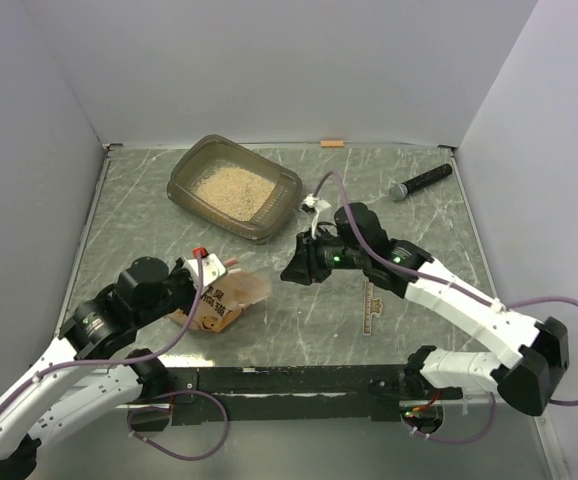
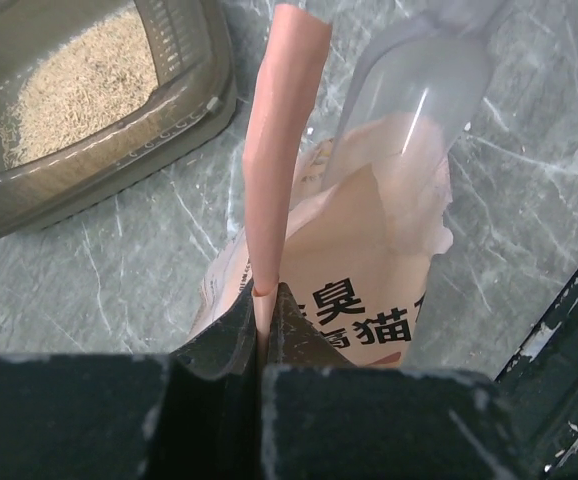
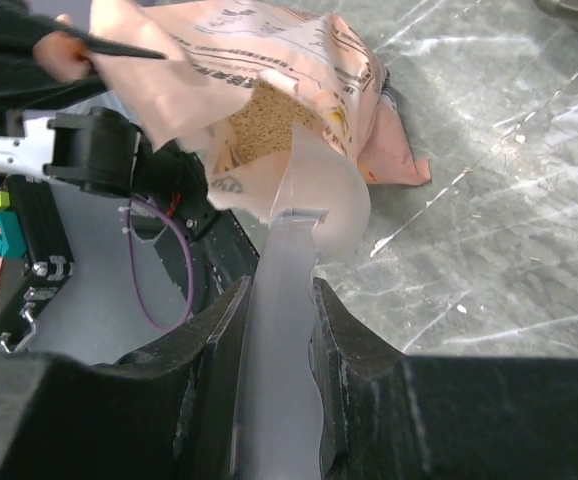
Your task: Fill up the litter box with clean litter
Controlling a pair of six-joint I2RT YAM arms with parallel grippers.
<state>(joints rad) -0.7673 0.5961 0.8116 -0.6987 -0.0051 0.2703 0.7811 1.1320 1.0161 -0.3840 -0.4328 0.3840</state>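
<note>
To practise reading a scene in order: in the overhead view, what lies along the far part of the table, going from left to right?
First the litter box → then the small orange strip at the table's back edge → then the black microphone-like stick.

A grey-green marbled table carries a litter box towards its far edge, left of centre. A black microphone lies near the far right corner, and a small orange piece sits at the far edge. A pouch rests near the left side, and a tan strip lies right of centre.
</note>
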